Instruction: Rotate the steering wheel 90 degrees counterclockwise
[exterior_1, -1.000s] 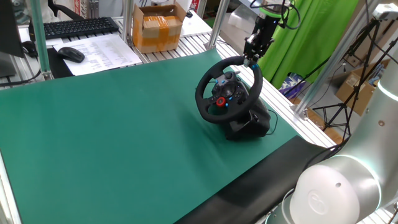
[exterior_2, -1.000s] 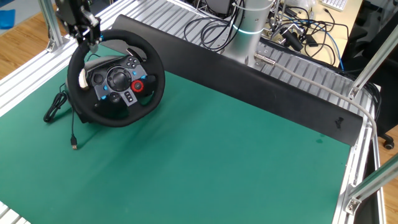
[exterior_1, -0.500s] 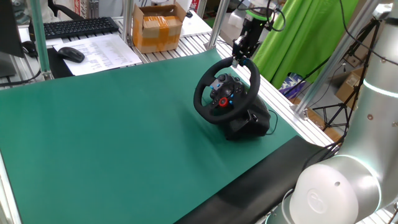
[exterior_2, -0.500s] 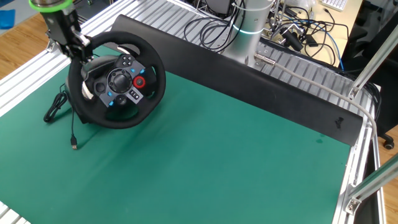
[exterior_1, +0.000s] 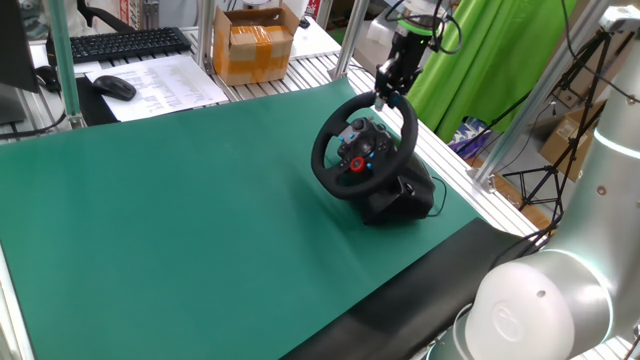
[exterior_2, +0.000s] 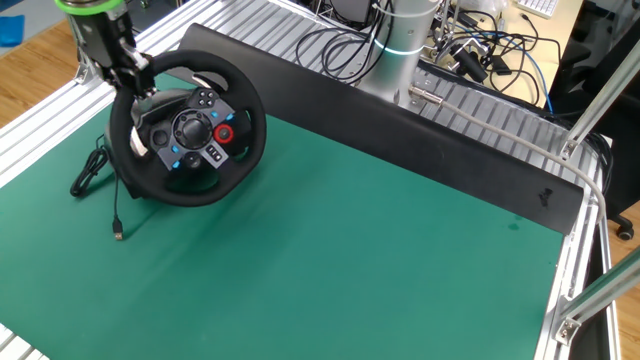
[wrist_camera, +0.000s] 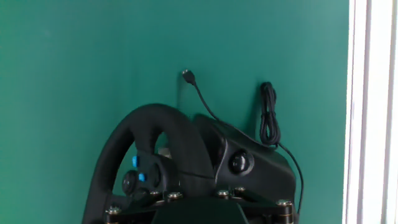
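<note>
The black steering wheel (exterior_1: 363, 146) stands tilted on its black base (exterior_1: 402, 196) at the far right of the green mat, and it also shows in the other fixed view (exterior_2: 190, 131). Its red centre knob (exterior_2: 224, 132) sits below the hub. My gripper (exterior_1: 381, 100) is at the top of the rim, shut on it; in the other fixed view the gripper (exterior_2: 140, 87) is at the rim's upper left. In the hand view the rim (wrist_camera: 168, 134) runs under the gripper's mount at the bottom edge. The fingertips are hidden there.
The wheel's cable (exterior_2: 95, 170) lies coiled on the mat beside the base, its plug (wrist_camera: 186, 74) loose. An aluminium post (exterior_1: 347, 40) and a cardboard box (exterior_1: 255, 45) stand behind the wheel. A keyboard (exterior_1: 120, 42) and a mouse (exterior_1: 113, 87) are at the far left.
One second ago the gripper was further right on the rim. It has swung left with the rim and the wheel has turned counterclockwise. In the last half second it barely moved.
</note>
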